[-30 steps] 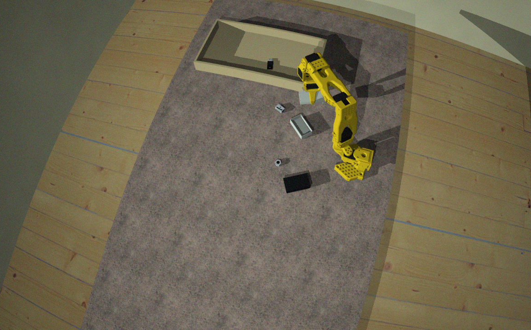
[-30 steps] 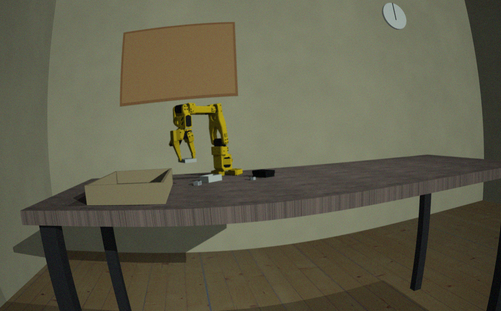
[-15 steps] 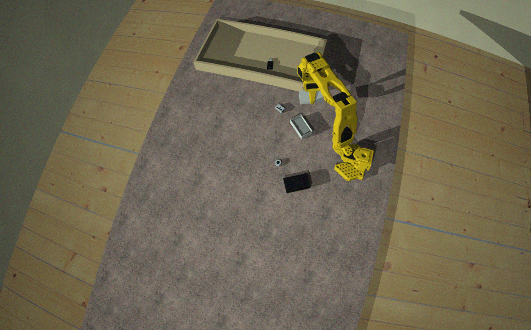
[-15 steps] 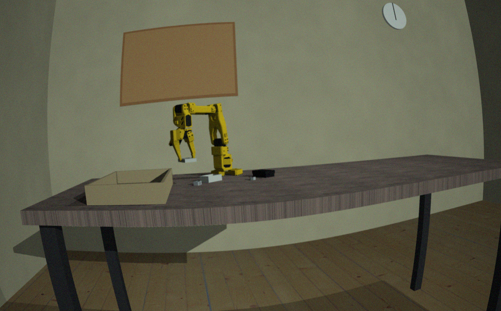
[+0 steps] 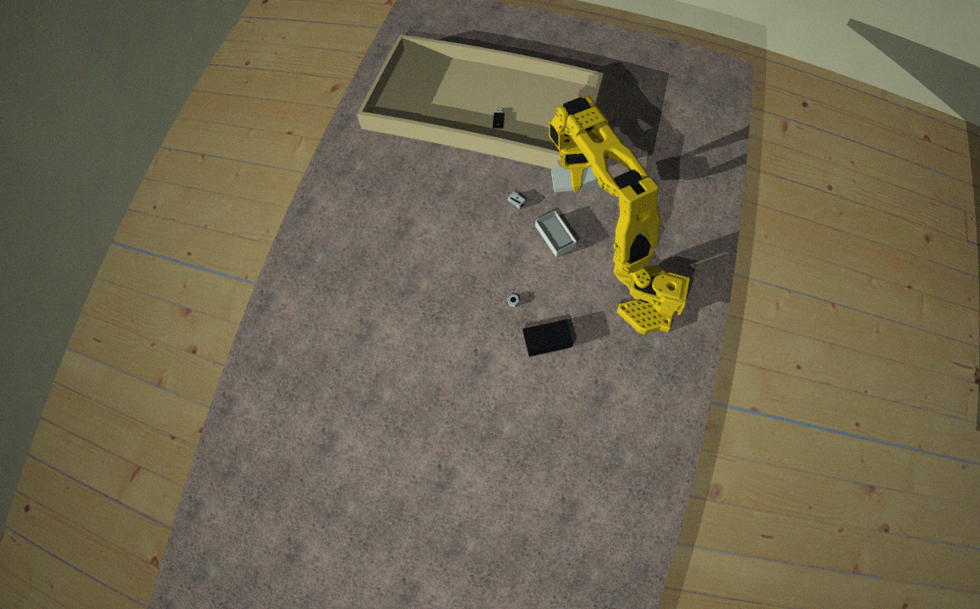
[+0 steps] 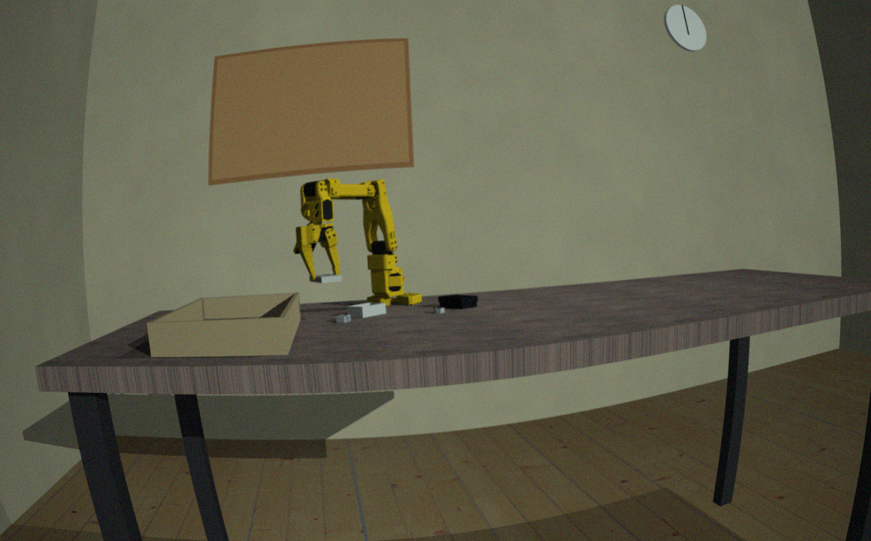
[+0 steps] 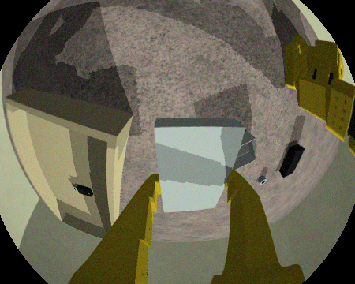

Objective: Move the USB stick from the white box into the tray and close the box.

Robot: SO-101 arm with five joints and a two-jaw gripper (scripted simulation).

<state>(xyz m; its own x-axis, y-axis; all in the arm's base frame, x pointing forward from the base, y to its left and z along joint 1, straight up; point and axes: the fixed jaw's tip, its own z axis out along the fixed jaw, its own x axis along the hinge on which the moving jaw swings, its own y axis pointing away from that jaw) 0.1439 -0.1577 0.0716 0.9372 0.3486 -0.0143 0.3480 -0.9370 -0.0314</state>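
One lid (image 5: pixel 562 180) (image 6: pixel 327 278) (image 7: pixel 191 158) — flat, pale, smooth-faced

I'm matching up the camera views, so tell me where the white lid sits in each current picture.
Top: the white lid is right of upper centre, partly under the arm.
Exterior: left of centre, up between the fingertips.
Wrist: near the centre, between the fingers.
Shared landmark: the tan tray.

- No words or names could be read on any of the things.
- No numbers, labels or signs could be read in any view.
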